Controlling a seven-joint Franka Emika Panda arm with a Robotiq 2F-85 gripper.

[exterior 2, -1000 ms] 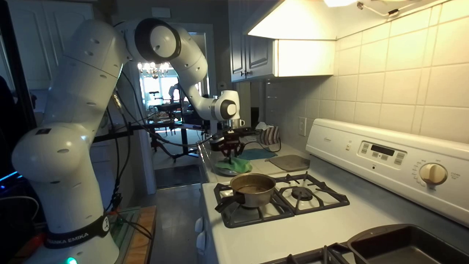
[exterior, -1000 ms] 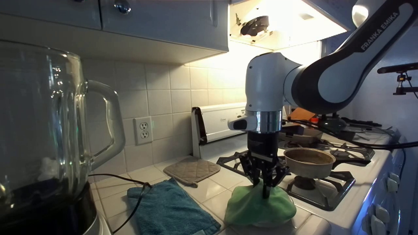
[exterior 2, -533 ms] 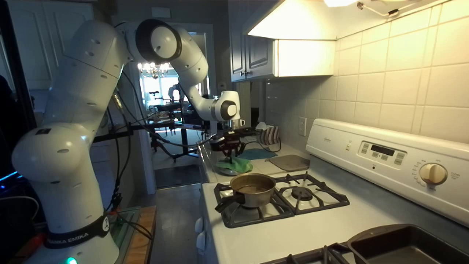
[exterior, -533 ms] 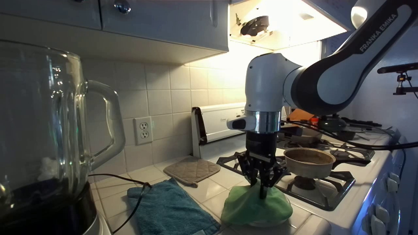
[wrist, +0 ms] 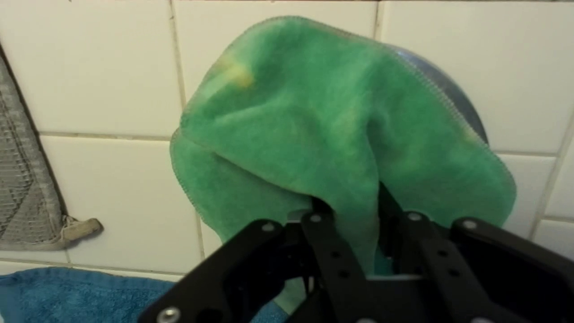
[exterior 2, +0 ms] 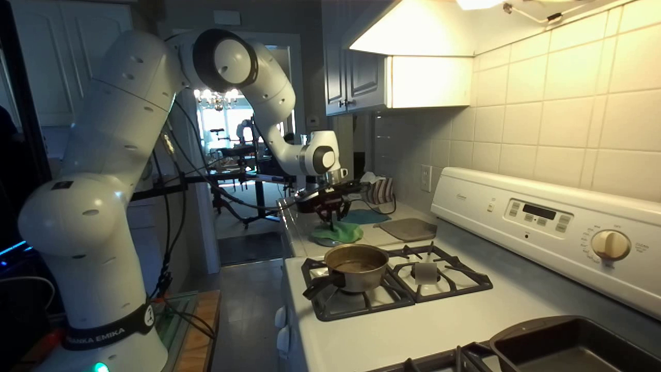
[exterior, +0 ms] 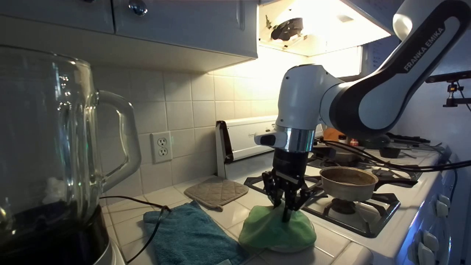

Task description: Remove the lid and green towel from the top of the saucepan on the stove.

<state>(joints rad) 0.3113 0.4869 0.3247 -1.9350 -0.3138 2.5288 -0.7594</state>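
Observation:
The green towel [exterior: 278, 230] lies draped over the lid, bunched up between my fingers. My gripper [exterior: 282, 212] is shut on the towel from above; it also shows in the wrist view [wrist: 352, 202]. A silvery edge of the lid [wrist: 448, 85] shows under the towel, and in an exterior view [exterior 2: 325, 242]. The rest of the lid, with any knob, is hidden. Towel and lid are at the tiled counter beside the stove; I cannot tell whether the lid touches it. The saucepan [exterior: 349, 186] stands uncovered on a burner, its dark handle pointing away from the towel.
A teal towel [exterior: 195, 235] and a grey quilted pot holder [exterior: 217, 191] lie on the counter. A glass blender [exterior: 48, 147] stands at its end. A dark baking pan [exterior 2: 573, 346] sits on the stove. Stove grates [exterior 2: 444, 274] surround the saucepan.
My gripper, towel and lid have moved together a little away from the stove's front side, toward the teal towel and pot holder. The wrist has tilted slightly. The saucepan has not moved.

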